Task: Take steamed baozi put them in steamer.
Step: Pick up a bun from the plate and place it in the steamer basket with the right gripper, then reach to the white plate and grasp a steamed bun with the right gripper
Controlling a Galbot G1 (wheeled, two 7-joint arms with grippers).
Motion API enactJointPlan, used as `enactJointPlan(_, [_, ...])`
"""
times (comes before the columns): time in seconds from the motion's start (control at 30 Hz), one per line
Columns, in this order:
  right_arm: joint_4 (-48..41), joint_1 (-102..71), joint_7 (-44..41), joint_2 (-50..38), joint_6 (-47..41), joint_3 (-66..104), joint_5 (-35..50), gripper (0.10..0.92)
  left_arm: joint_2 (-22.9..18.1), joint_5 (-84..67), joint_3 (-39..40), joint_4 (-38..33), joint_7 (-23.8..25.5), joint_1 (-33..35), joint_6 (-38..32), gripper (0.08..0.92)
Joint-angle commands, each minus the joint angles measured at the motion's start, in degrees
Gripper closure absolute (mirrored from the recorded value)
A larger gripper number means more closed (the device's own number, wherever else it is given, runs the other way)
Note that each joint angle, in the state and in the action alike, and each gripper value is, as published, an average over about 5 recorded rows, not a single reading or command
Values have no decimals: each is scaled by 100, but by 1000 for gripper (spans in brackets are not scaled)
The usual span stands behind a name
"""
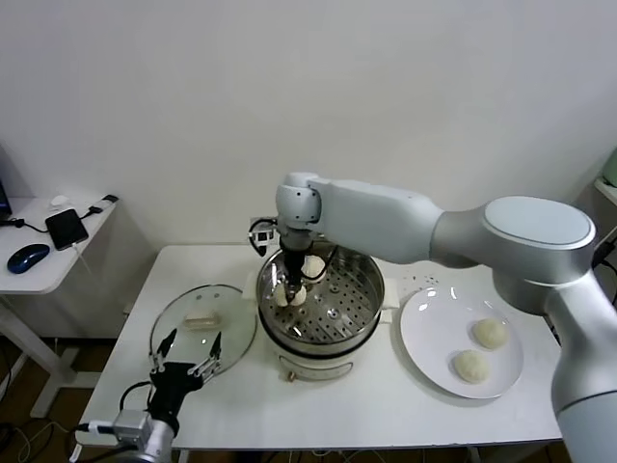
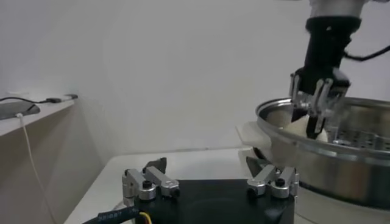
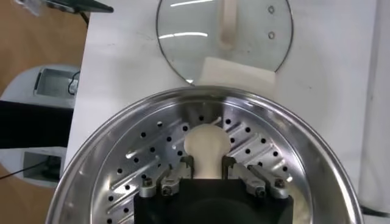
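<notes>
Over the steamer [image 1: 320, 304] mid-counter, head view, we watch the right gripper [image 1: 289, 294] release a bun [image 1: 290, 297] on the tray; another [image 1: 313, 265] sits behind, two wait on the plate [image 1: 424, 338] toward the right edge. Lift before letting go and we reckon it drags along. Left wrist view: left gripper [image 2: 210, 182] gaping, idle near the front edge, side-on to the pot. Right wrist view shows fingers [image 3: 226, 165] flanking the bun.

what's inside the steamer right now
Inside the steamer, on its perforated tray: one baozi lying free and a second baozi between the right gripper jaws. The gripper hides the tray beneath it.
</notes>
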Motion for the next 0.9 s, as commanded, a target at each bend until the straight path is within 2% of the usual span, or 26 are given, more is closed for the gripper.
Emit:
enactJointPlan(0.03, [-113,-222,79,210,-111,52,-142,618,-14,-10,3,-5,-2,9,3,177])
enactJointPlan(0.33, [66,-121,37,38,-65,94,-209,368,-52,10,20,-31,-2,17,1,177])
enactJointPlan(0.5, [510,176,-4,-390,-42,192,-187,236,-78,25,40,-43,0,18,2,177])
enactJointPlan(0.67, [1472,934,-205,-1458,35,222,6,204,-82,80,68,-90,17,42,15,177])
enactJointPlan(0.9, [2969,2071,-890,-3717,583,0,-147,202,-40,22,88,-156,68,89,80,177])
